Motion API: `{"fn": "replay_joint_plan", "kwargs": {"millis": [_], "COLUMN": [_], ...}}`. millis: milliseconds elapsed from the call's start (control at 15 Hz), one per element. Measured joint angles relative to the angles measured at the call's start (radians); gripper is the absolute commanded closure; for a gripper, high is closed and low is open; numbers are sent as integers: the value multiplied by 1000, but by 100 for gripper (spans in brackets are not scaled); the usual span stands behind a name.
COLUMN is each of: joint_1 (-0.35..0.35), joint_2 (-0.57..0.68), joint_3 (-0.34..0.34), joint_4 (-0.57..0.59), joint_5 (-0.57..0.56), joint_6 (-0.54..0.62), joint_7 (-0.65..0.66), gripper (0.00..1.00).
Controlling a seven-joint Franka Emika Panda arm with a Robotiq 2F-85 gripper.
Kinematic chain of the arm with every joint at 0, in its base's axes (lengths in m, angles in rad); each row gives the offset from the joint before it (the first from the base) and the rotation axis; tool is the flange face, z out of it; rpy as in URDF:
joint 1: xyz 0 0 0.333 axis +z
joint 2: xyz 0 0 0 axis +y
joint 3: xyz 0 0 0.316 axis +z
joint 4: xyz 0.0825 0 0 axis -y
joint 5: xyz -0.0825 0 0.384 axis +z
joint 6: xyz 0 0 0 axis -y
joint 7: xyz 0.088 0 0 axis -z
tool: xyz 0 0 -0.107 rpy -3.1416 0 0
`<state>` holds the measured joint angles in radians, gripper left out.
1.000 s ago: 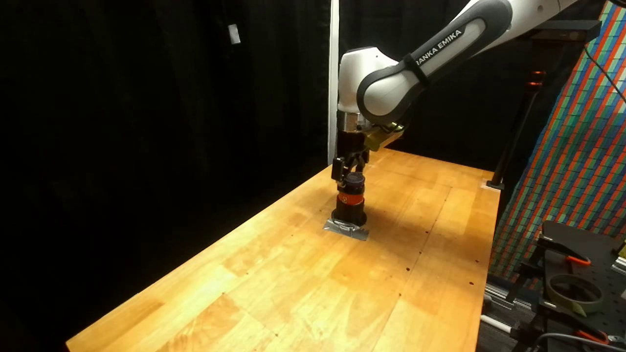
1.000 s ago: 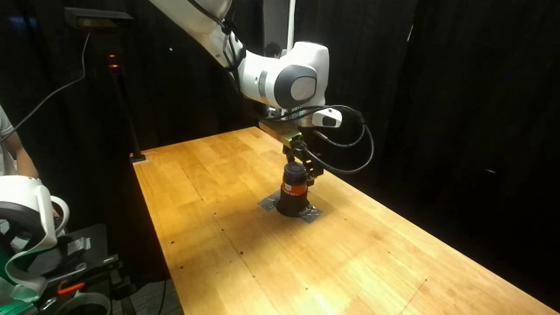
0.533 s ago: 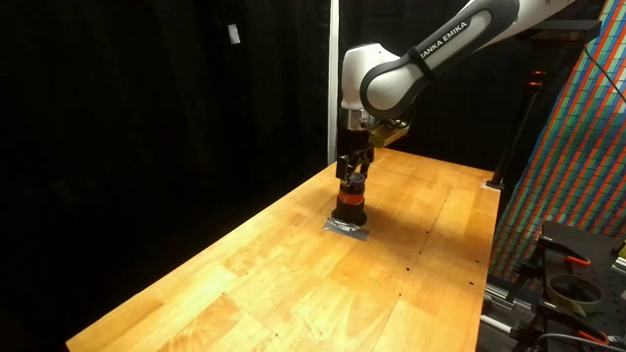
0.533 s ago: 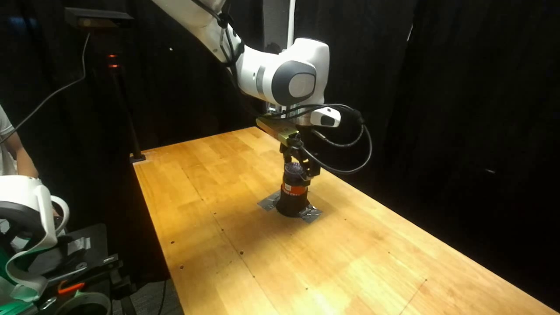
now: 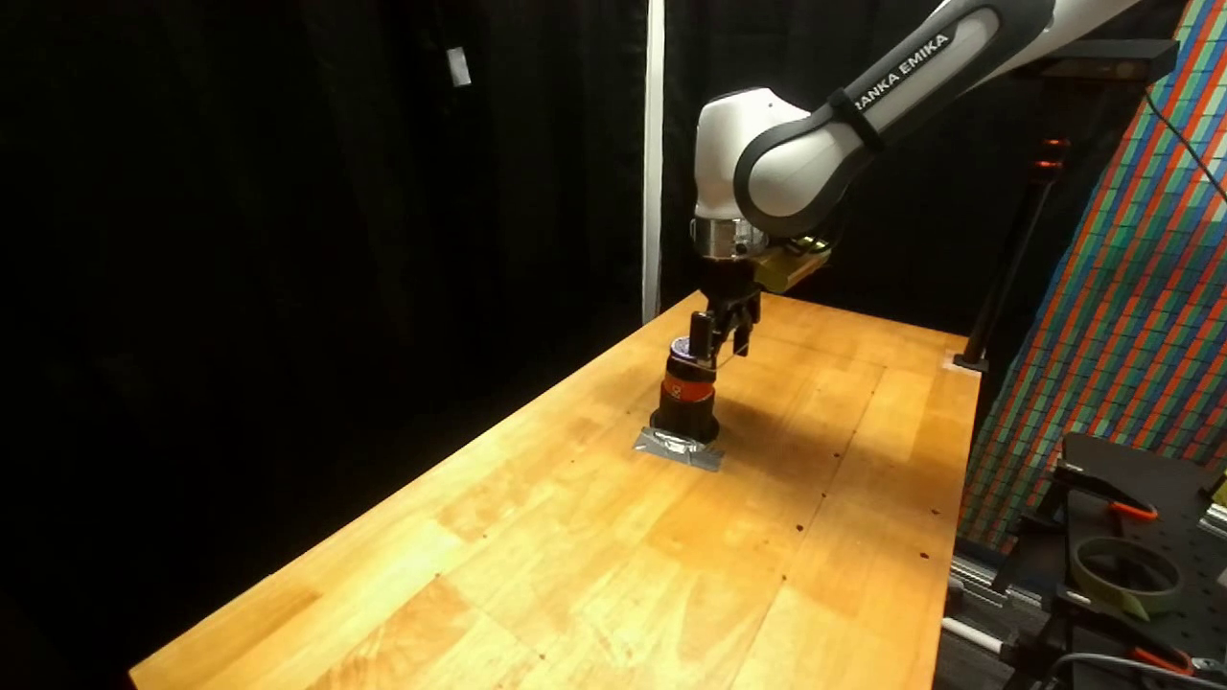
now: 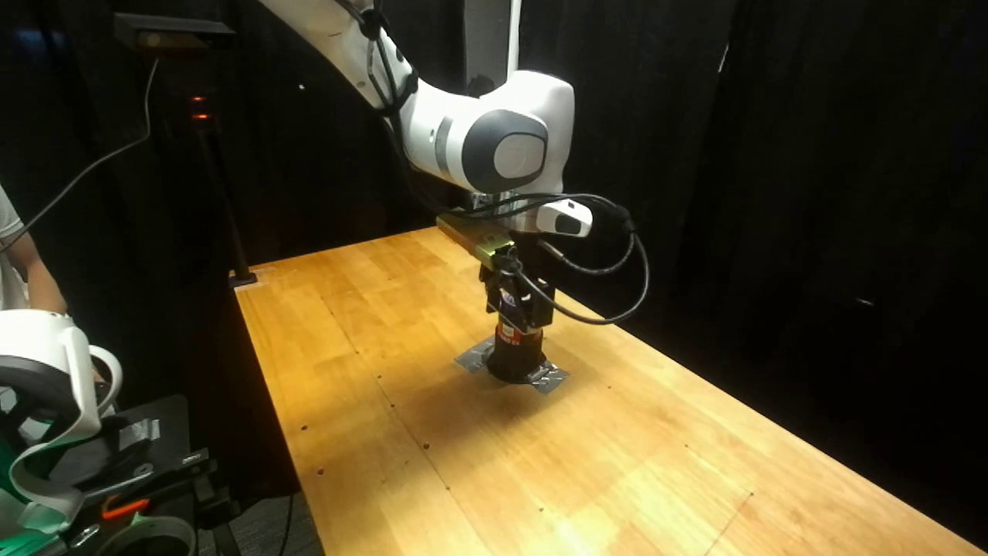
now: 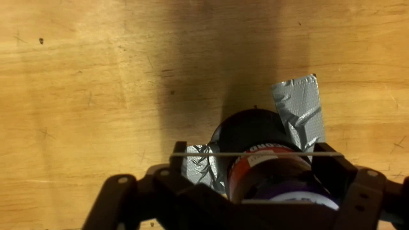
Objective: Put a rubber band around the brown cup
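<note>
The brown cup, a dark upright cylinder with an orange-red band and a purple-white top, stands on the table in both exterior views (image 5: 688, 391) (image 6: 509, 337). It also shows in the wrist view (image 7: 246, 179), partly hidden by the gripper. My gripper (image 7: 254, 154) is open at the cup's top, also seen in both exterior views (image 5: 722, 343) (image 6: 517, 305). A thin pale rubber band (image 7: 220, 154) is stretched across the spread fingers. One strand crosses the cup's label in the wrist view, the other lies near its top. I cannot tell whether the band encircles the cup.
The cup's wide black base (image 7: 252, 126) is fixed to the wooden table (image 5: 613, 575) by grey tape (image 7: 302, 105) on two sides. A side stand with a tape roll (image 5: 1126, 575) is beyond the table edge. A cable loop (image 6: 641, 270) hangs from the wrist.
My gripper has shifted sideways across the cup's top, rightward in one exterior view and leftward in the other, and it sits about as high as half a second ago. The cup has not moved.
</note>
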<state>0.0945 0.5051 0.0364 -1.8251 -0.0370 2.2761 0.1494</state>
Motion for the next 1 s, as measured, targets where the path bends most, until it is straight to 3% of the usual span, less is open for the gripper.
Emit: {"fn": "replay_joint_plan", "kwargs": {"millis": [133,200,267,400,800,933,1000], "joint_1": [-1,-1,-1,-1,-10,-18,-24], "joint_2": [-5,-6,-6,-10,-75,-106,-120], "joint_3": [-9,-14,-17,-23,-27,-23,-18], "joint_4": [-43,-64,-85,-129,-304,-374,-409], "joint_5": [0,0,0,0,3,19,30], "joint_6": [54,85,118,199,482,586,641], "joint_7": [1,1,1,1,1,0,-1], "gripper": [0,5,26,29,77,91,93]}}
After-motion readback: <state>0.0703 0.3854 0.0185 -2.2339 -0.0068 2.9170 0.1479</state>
